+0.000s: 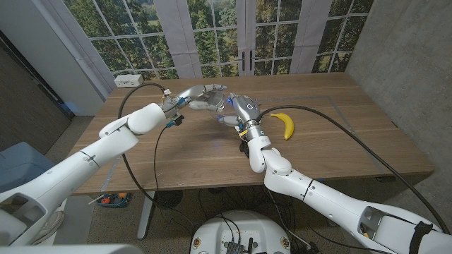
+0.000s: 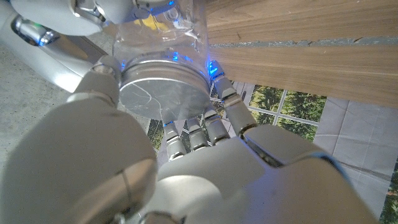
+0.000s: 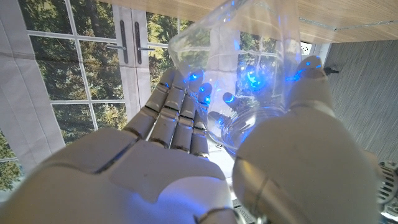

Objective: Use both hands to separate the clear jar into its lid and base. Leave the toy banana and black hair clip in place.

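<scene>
The clear jar is held above the desk in the right hand, over the far middle of the desktop. The left hand is closing on the silver lid, its fingers still open around the rim. The right hand grips the transparent base, with fingers on one side of the wall and the thumb on the other. The lid appears seated on the base, so the step in hand is judged to be taking hold of the lid for the separation. The next move calls for the two hands to turn or pull against each other while each grip stays firm; the smooth clear wall may slip under load. The toy banana lies on the desk just beside the right wrist, apart from the jar. In the head view the jar is largely hidden by the hands. Whether the lid screws or presses on cannot be told, and the hair clip is not made out.
</scene>
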You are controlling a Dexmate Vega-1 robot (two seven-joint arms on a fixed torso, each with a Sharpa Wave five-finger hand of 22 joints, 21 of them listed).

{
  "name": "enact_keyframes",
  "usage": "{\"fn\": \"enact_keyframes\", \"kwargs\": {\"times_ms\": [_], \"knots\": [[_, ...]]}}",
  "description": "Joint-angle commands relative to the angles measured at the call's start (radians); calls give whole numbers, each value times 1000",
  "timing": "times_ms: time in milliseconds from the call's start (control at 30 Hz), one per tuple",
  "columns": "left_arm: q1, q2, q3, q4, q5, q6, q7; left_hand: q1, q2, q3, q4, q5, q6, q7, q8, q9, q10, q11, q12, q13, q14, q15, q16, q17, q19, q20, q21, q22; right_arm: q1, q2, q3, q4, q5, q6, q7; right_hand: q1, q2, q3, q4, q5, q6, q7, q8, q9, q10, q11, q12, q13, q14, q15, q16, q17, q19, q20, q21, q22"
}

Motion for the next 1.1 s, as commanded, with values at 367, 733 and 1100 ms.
{"fn": "enact_keyframes", "kwargs": {"times_ms": [367,733,1100], "knots": [[32,-70,-4,44,71,-57,159,279,133,54,-10,-77,410,187,90,16,419,-17,97,11,392,-193,75,9,280,-164,115,20,8,11,6,46,17,70,-61,107,269,78,70,8,405,-160,4,1,232,-224,3,88,50,-170,1,15,-11,9,13,-1],[59,-100,-19,-7,53,83,197,306,124,-24,20,-90,485,327,50,25,721,24,138,11,711,-198,126,18,504,-184,278,30,15,13,9,82,33,123,-98,105,268,79,69,9,406,-160,2,0,232,-225,-1,89,54,-170,0,24,-16,10,19,-3],[103,-202,-103,-146,-364,569,191,122,247,28,61,-94,717,427,73,55,935,89,124,-8,916,-183,68,0,634,-185,372,11,13,10,14,105,38,161,-141,103,268,82,68,10,408,-163,2,0,237,-224,-4,90,54,-170,-5,34,-20,12,28,-6]]}}
